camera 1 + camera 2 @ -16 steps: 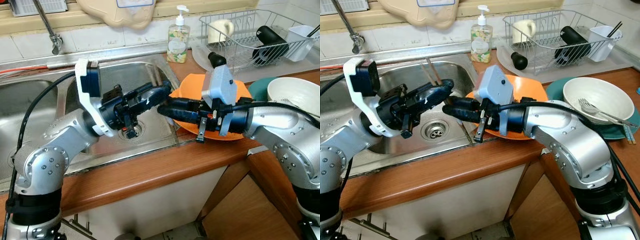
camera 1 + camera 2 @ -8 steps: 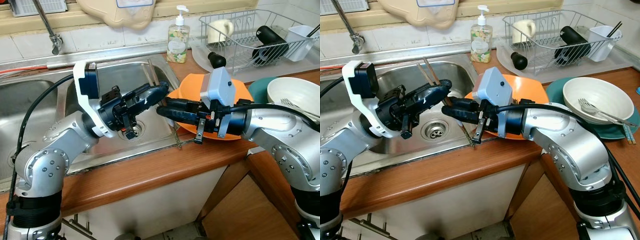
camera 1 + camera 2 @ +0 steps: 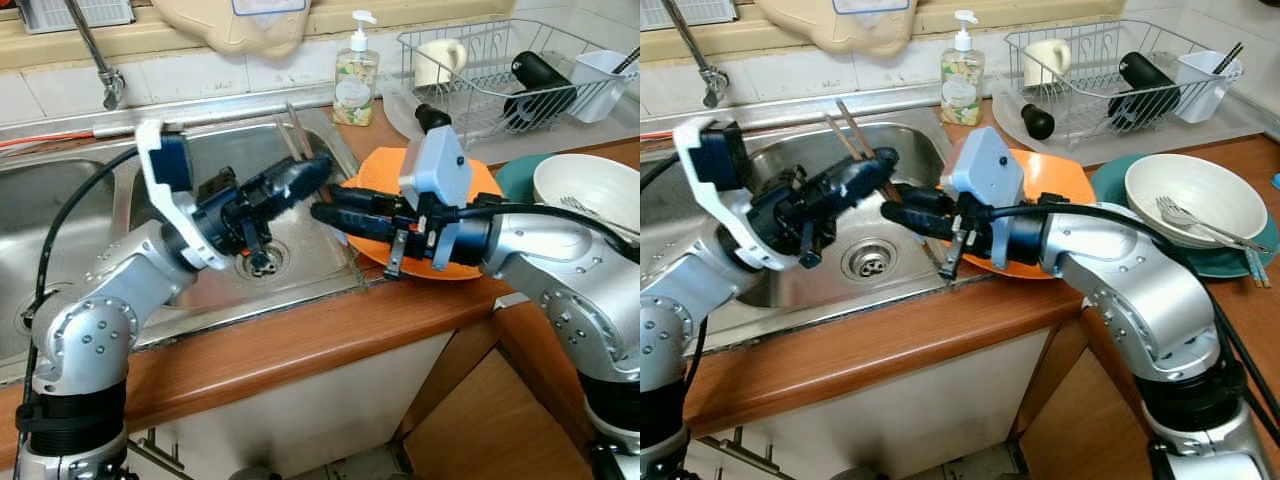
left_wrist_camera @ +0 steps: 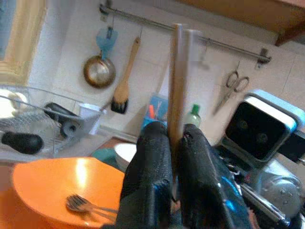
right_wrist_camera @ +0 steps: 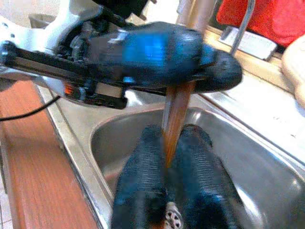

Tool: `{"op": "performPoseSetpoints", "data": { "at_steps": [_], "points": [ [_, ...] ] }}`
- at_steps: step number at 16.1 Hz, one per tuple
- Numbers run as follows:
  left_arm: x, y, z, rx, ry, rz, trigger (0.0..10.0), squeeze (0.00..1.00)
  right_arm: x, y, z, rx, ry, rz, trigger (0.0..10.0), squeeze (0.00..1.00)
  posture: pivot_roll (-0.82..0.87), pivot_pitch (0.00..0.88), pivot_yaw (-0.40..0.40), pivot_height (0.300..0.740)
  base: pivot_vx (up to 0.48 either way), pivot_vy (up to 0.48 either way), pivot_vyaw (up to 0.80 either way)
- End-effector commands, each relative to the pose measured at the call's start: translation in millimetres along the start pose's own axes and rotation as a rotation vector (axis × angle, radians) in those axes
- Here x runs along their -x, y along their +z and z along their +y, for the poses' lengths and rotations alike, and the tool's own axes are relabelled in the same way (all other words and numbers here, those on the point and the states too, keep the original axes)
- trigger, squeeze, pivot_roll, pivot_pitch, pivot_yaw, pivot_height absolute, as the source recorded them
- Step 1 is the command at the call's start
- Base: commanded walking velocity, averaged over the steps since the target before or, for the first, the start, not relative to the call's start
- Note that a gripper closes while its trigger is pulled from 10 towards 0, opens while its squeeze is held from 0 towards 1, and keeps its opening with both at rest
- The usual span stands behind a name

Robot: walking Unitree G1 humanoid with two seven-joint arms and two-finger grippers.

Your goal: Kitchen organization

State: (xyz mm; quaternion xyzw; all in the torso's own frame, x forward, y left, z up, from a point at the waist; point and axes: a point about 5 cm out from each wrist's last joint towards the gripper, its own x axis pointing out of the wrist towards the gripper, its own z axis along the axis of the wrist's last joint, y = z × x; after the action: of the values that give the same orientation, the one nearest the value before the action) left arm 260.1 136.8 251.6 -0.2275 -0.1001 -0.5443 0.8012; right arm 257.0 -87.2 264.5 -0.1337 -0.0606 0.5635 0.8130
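Chopsticks, a pair of thin brown wooden sticks (image 3: 845,125), are held above the stainless steel sink basin (image 3: 310,250), pinched at two places at once; the left claw (image 3: 880,160) is clenched on the middle of the pair, and the right claw (image 3: 890,205) is clenched on the lower end, as the right wrist view shows the sticks running down between its two black fingers (image 5: 143,191); the upper ends stand up and tilt towards the back of the sink.

Handling, by judgement: the sticks are light, stiff and narrow; two loose sticks tend to scissor or slide past one another, so a hold near the middle, with both sticks side by side between the pads, keeps them parallel; smooth, possibly wet wood may slip under a light pinch; the wood is not fragile, but a sideways pull between the two claws could twist the pair out of line.

Surroundings: an orange round bowl (image 3: 470,180) with a metal fork (image 4: 83,204) in it sits on the brown wooden counter (image 3: 300,345) just beside the sink; a wire dish rack (image 3: 1110,70) stands behind it; a white bowl (image 3: 1195,195) holding a fork rests on a teal plate (image 3: 1240,262) further to the right.
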Motion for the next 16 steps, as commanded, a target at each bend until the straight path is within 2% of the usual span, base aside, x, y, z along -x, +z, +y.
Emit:
{"op": "performPoseSetpoints", "data": {
  "at_steps": [1,3,5,7,9,12,13,14,15,16],
  "points": [
    [-3.7,12.1,-4.7,-0.039,-0.038,-0.031,0.0,0.00,0.5,1.9,-5.8,0.016,-0.045,0.012,10.0,1.00,-0.12,0.000,0.067,0.740,0.000,0.000,0.00],
    [9.3,21.1,8.4,-0.095,0.046,-0.018,0.0,0.00,0.0,2.7,-7.0,0.038,-0.063,0.016,10.0,0.00,-0.12,0.000,0.068,0.740,0.000,0.000,0.00],
    [21.4,31.1,23.1,-0.159,0.145,-0.008,0.0,0.00,-0.3,2.4,-7.3,0.041,-0.071,0.018,10.0,0.00,-0.12,0.000,0.065,0.740,0.000,0.000,0.00],
    [26.3,34.5,36.5,-0.187,0.233,-0.005,0.0,0.00,-0.8,1.8,-6.8,0.043,-0.078,0.020,10.0,0.00,-0.12,0.000,0.064,0.740,0.000,0.000,0.00],
    [26.3,29.0,55.8,-0.240,0.378,0.037,0.0,0.00,-2.5,-0.5,-5.7,0.048,-0.099,0.027,10.0,0.00,-0.12,0.000,0.070,0.740,0.000,0.000,0.00],
    [16.1,6.9,79.3,-0.262,0.544,0.148,0.2,0.00,-7.0,-4.1,-3.6,0.052,-0.136,0.033,10.0,0.00,-0.13,0.000,0.083,0.740,0.000,0.000,0.00],
    [13.8,-3.5,89.9,-0.318,0.626,0.229,4.0,0.00,-8.6,-6.8,-2.6,0.047,-0.153,0.043,10.0,0.00,-0.13,0.000,0.086,0.740,0.000,0.000,0.00],
    [13.4,-12.0,100.7,-0.359,0.709,0.290,4.6,0.00,-9.4,-8.8,-2.3,0.035,-0.178,0.050,10.0,0.00,-0.14,0.000,0.089,0.740,0.000,0.000,0.00],
    [13.0,-13.0,104.4,-0.368,0.741,0.294,9.7,0.00,-9.5,-9.2,-2.1,0.028,-0.188,0.051,10.0,0.00,-0.14,0.000,0.093,0.740,0.000,0.000,0.00],
    [12.7,-13.5,112.8,-0.408,0.811,0.312,10.0,0.00,-9.0,-9.9,-2.4,0.010,-0.213,0.051,10.0,0.00,-0.15,0.000,0.095,0.740,0.000,0.000,0.00]
  ]
}}
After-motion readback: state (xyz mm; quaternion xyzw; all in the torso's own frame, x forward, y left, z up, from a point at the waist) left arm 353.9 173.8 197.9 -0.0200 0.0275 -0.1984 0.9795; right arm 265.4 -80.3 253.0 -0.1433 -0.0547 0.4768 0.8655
